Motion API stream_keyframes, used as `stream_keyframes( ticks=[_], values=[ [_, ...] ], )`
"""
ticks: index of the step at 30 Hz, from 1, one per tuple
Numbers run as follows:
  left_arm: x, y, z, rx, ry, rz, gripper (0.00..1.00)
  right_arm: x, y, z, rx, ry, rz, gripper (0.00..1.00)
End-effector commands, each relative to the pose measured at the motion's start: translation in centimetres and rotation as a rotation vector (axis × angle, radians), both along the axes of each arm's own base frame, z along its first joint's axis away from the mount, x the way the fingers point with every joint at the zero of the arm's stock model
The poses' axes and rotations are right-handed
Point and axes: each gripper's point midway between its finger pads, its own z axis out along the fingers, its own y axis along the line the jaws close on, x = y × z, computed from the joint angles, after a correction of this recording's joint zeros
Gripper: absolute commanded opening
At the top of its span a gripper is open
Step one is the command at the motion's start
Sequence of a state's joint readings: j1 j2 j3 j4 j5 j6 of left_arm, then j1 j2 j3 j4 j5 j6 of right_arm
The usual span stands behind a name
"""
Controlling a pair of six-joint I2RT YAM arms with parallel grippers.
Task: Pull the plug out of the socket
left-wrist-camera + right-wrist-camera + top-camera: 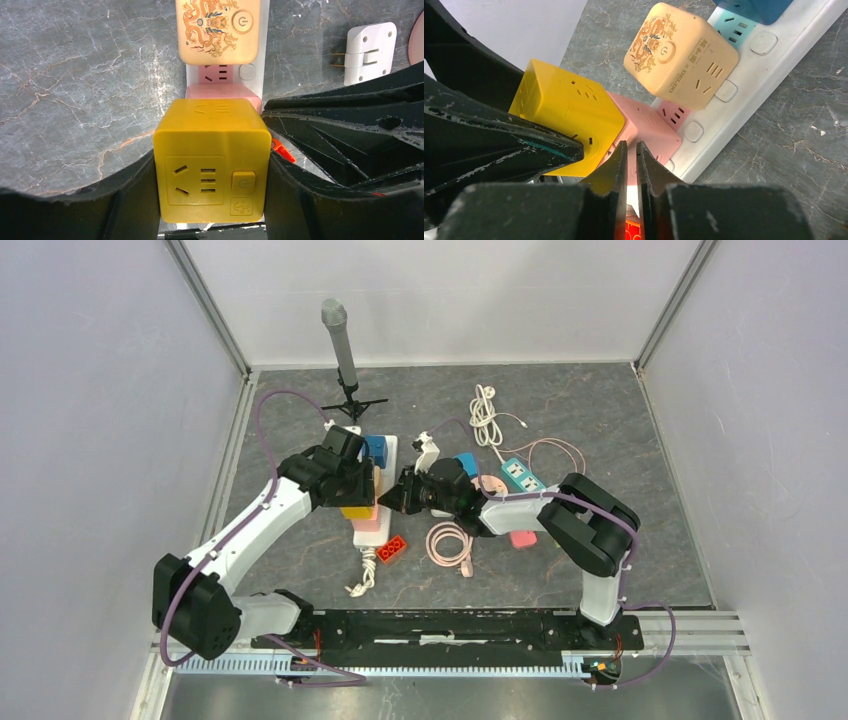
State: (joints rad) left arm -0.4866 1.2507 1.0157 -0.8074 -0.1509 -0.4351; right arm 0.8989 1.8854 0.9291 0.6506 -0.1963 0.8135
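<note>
Left jaws clamp the yellow cube plug [212, 165], slotted on 2 faces; right jaws closed.

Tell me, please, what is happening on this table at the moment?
The left hand is clamped on the yellow cube plug, which sits on the pink cube on the white power strip. The right hand is shut with nothing in it. Its tips are down beside the pink cube, possibly to steady the strip. The yellow cube plug looks tilted, but whether its prongs have left the socket is hidden.
</note>
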Motion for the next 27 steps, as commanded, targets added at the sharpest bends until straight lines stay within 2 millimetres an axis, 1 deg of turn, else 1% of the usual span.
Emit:
stream_keyframes(
  ticks=[1, 3, 7, 9, 13, 18, 23, 27],
  values=[
    [5.1, -3.3, 6.0, -0.163, -0.241, 0.017, 0.3, -2.7, -2.3, -5.7, -0.202, 0.079, 0.056, 0.15],
    [5.1, -3.4, 5.9, -0.169, -0.24, 0.013, 0.3, -2.8, -2.2, -6.0, -0.198, 0.095, 0.06, 0.16],
    [5.0, -3.7, 6.4, -0.189, -0.248, -0.002, 0.3, -2.9, -2.0, -7.3, -0.215, 0.133, 0.055, 0.16],
    [4.9, -3.9, 6.8, -0.202, -0.251, -0.01, 0.3, -3.0, -2.2, -7.9, -0.231, 0.143, 0.048, 0.16],
    [4.6, -5.0, 7.3, -0.26, -0.233, -0.026, 0.3, -3.0, -2.7, -8.8, -0.268, 0.142, 0.026, 0.14],
    [4.8, -4.8, 7.6, -0.255, -0.236, -0.005, 0.3, -2.8, -3.3, -9.5, -0.313, 0.115, -0.007, 0.13],
    [4.8, -4.3, 7.4, -0.225, -0.221, 0.009, 0.29, -2.4, -3.7, -9.7, -0.36, 0.072, -0.036, 0.12],
    [4.5, -4.3, 7.7, -0.22, -0.195, 0.004, 0.29, -1.8, -3.5, -8.7, -0.384, -0.012, -0.062, 0.12]
  ],
)
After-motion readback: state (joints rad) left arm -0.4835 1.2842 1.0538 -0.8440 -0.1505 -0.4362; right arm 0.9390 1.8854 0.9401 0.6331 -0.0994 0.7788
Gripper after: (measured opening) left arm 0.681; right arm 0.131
